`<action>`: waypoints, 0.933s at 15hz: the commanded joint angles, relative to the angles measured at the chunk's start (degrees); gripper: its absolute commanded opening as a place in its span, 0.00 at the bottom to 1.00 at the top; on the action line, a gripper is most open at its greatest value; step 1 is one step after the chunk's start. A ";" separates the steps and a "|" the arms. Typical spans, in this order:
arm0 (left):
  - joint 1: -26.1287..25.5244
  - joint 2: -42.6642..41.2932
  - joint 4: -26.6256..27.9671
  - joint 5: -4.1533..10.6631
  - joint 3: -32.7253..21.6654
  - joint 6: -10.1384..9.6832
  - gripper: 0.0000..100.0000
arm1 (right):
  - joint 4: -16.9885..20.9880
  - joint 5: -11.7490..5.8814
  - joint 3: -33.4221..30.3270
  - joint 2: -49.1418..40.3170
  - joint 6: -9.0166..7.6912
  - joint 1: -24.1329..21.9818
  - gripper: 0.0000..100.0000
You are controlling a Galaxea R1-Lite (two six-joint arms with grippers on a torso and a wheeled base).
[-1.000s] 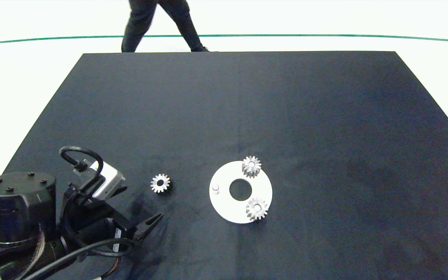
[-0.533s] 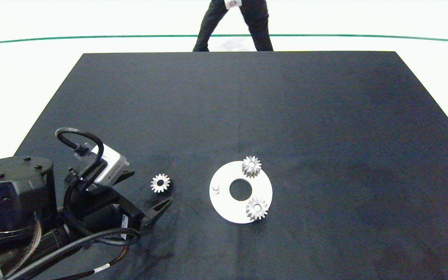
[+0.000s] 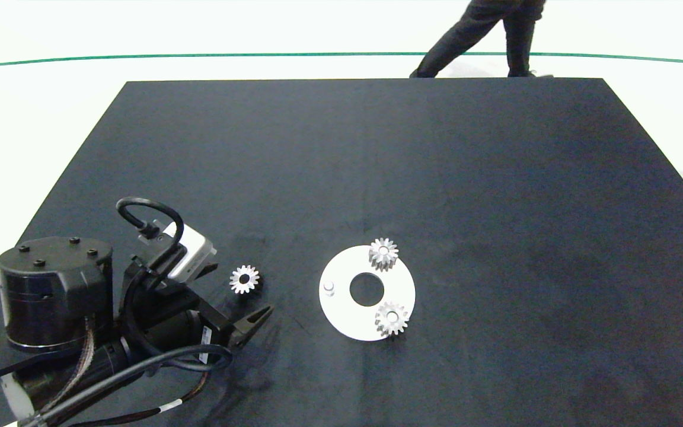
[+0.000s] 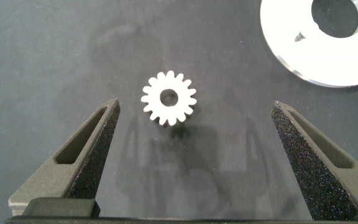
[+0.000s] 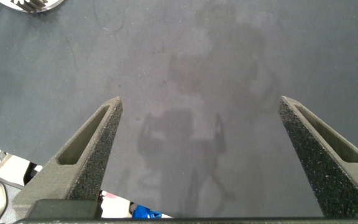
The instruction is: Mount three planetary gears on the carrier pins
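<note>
Planetary gears, three, silver and toothed. Two seated on carrier pins of the white disc [image 3: 341, 314]: one [image 3: 383, 254] at the disc's far rim, one [image 3: 391, 318] at its near right rim, teeth overhanging the edge. Third gear [image 3: 244, 279] loose, flat on the black table [image 3: 377, 154], left of the disc and apart from it, centre hole [image 4: 168, 97] showing dark table through it. One bare pin [image 3: 329, 287] standing upright on the disc's left side, whitish, short. Large round hole at the disc's middle.

Left gripper [image 4: 194, 121] low over the loose gear, fingers spread wide, gripping nothing. From the left wrist view: gear lying between the two grey fingers [image 4: 95, 137], nearer their tips, touching neither; part of the white disc visible beyond. From the head view: both dark fingertips [image 3: 255, 317] visible, one just nearer the table's near edge than the gear; the other poking out beside the wrist camera [image 3: 190, 258]. Bulky dark arm [image 3: 54, 290] and cables towards the table's near left corner.

Right gripper [image 5: 197, 106] spread wide too, empty, hanging over bare table, with a sliver of a gear at the picture's corner; barely in the head view, at the table's near right edge.

Beyond the far edge, on the pale floor by a green line [image 3: 199, 56], a person's legs [image 3: 484, 35] in dark trousers.
</note>
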 commanded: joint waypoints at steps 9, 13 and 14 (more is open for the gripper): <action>-0.79 4.25 -0.30 0.01 -2.68 0.41 1.00 | 0.05 -0.12 -0.09 -0.36 -0.10 0.08 1.00; -0.35 5.30 -0.30 0.10 -3.65 0.41 1.00 | 0.14 -0.12 0.00 -0.45 -0.10 0.08 1.00; -0.26 5.66 -0.39 0.10 -3.91 0.50 1.00 | 0.14 -0.12 0.00 -0.45 -0.45 0.08 1.00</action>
